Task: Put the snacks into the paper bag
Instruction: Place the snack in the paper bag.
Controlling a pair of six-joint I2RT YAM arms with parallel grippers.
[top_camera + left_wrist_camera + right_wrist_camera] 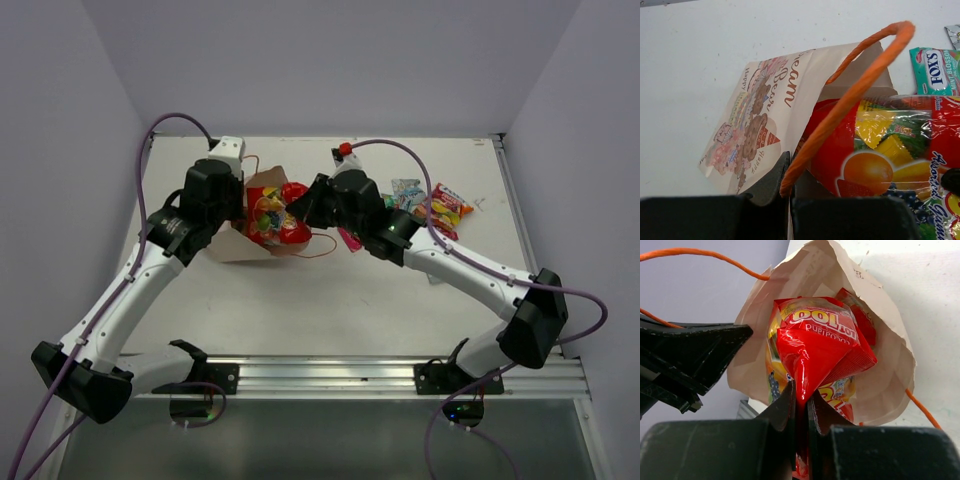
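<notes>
Currently my left pincer (789, 197) is pinched tight on the rim of the paper bag (771, 107), where its orange cord handle (860, 85) meets the paper, propping the mouth open toward the right. My right pincer (801, 401) is clamped on the crimped end of a red packet (820, 347), jaws together with only the film between them. That packet's long axis runs straight from the pincer into the bag's mouth, its far end past the rim. So the bag sits directly ahead of the right pincer, to its left in the scene, and I judge the coming move is a short push along that same line before letting go. The other snacks (440, 208), the FOX'S packet (935, 70) among them, lie on the counter (330, 300) to the far right, beside my right arm, the nearer one for them
</notes>
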